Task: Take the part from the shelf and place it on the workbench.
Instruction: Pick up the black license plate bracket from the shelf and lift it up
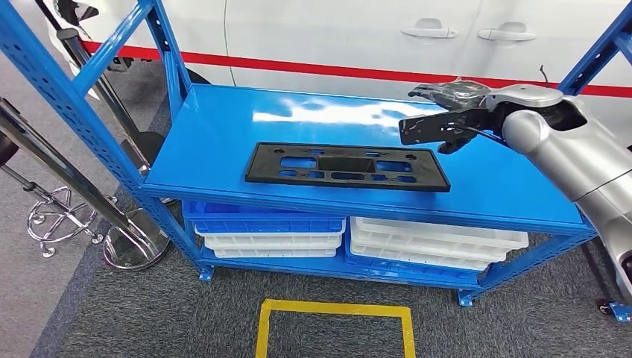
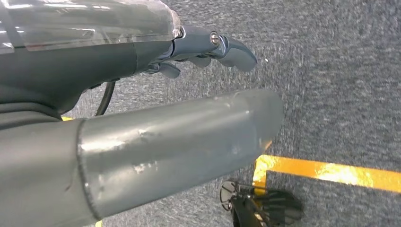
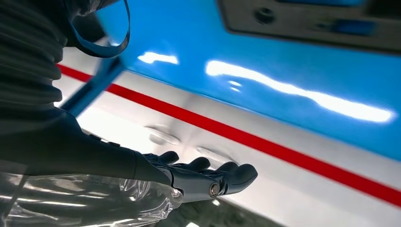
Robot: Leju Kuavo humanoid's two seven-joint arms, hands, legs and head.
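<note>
The right hand (image 1: 440, 123), fingers spread and empty, hovers above the blue metal shelf (image 1: 223, 127), beside the flat black plastic part (image 1: 346, 166); reaching step, so lowering onto it looks next.

head: high, down on shelf (image 1: 223, 134) | left wrist: floor | right wrist: shelf, close

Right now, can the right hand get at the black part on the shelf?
Probably yes. The right hand hovers open above the blue shelf, beside the black part, and nothing lies between them.
</note>
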